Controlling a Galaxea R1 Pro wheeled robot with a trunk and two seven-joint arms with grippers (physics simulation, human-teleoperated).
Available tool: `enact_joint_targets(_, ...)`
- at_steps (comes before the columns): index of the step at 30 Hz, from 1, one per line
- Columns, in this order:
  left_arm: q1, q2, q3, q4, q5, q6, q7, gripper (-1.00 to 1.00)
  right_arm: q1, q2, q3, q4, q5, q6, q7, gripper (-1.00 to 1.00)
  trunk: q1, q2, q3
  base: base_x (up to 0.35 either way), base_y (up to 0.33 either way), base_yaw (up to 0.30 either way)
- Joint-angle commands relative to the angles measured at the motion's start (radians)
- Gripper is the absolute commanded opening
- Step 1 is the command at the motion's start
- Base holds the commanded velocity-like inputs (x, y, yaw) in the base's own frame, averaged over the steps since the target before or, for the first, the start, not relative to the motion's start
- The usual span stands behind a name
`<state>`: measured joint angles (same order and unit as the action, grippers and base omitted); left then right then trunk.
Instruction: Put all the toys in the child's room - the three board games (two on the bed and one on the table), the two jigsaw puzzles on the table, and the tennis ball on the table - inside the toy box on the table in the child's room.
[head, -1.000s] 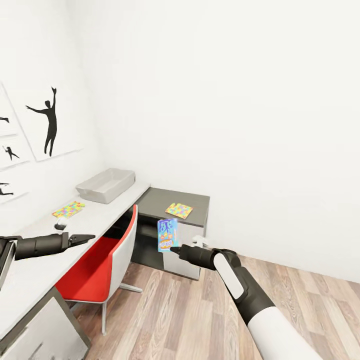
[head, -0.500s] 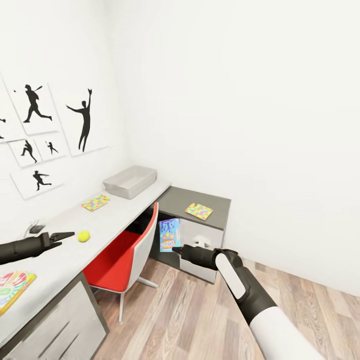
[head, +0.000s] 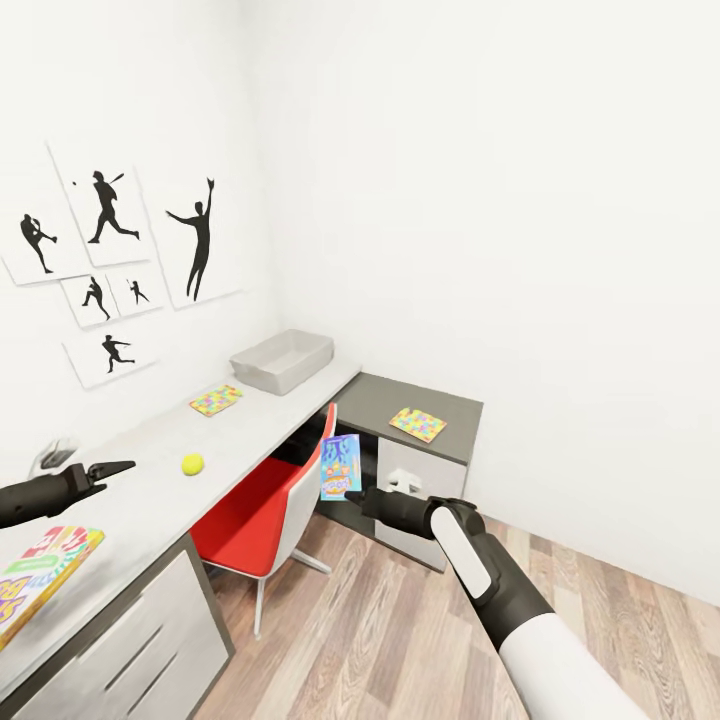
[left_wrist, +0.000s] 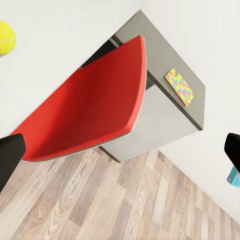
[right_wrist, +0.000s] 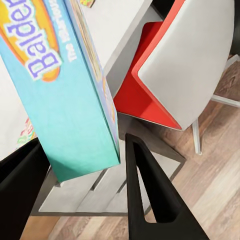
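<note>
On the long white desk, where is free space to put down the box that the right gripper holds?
The white desk has a bare stretch between the tennis ball and the jigsaw puzzle, but almost none between that puzzle and the grey toy box. The near end is crowded: a board game lies there, and the left gripper hovers nearby.

Head view: board game (head: 40, 578) on the table (head: 150, 500) is cut by the left edge, title unreadable. Left arm runs off the same edge. Small dark object (head: 55, 455) behind the left gripper (head: 110, 470) is too small to identify. Left wrist view: ball (left_wrist: 6, 38) clipped at the edge. Right wrist view: held box (right_wrist: 65, 85) overruns the frame; title reads only "Balde…".
</note>
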<state>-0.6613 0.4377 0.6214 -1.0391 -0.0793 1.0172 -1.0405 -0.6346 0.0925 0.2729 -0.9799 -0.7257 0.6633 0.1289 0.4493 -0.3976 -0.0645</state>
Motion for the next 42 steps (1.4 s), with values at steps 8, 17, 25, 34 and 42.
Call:
enact_joint_targets(8,-0.001,-0.001,0.002,0.0,-0.008,0.007,-0.007,1.0,-0.001,0.0,-0.004,0.0,0.001,0.002,0.002,-1.0,0.001,-0.002,-0.002,0.0,0.0,0.001)
enact_joint_targets(17,-0.001,-0.001,0.001,0.002,-0.008,0.006,-0.004,1.0,-0.001,-0.002,-0.004,-0.005,0.0,0.002,0.002,-1.0,0.001,-0.002,-0.002,0.143,-0.132,0.0)
enact_joint_targets(25,-0.001,-0.001,0.0,0.002,-0.008,0.006,-0.004,1.0,-0.001,-0.001,-0.002,-0.003,0.002,0.002,0.001,-1.0,0.001,-0.002,-0.002,0.273,-0.141,0.063)
enact_joint_targets(34,-0.001,-0.001,-0.002,0.002,-0.008,0.006,-0.004,1.0,-0.001,0.0,0.0,-0.003,0.002,0.002,0.001,-1.0,0.001,-0.002,-0.002,0.291,-0.147,0.274)
enact_joint_targets(42,-0.001,-0.001,-0.003,0.002,-0.009,0.006,-0.003,1.0,-0.001,-0.001,0.0,-0.003,0.002,0.002,0.002,-1.0,0.001,-0.002,-0.002,0.28,-0.217,0.292)
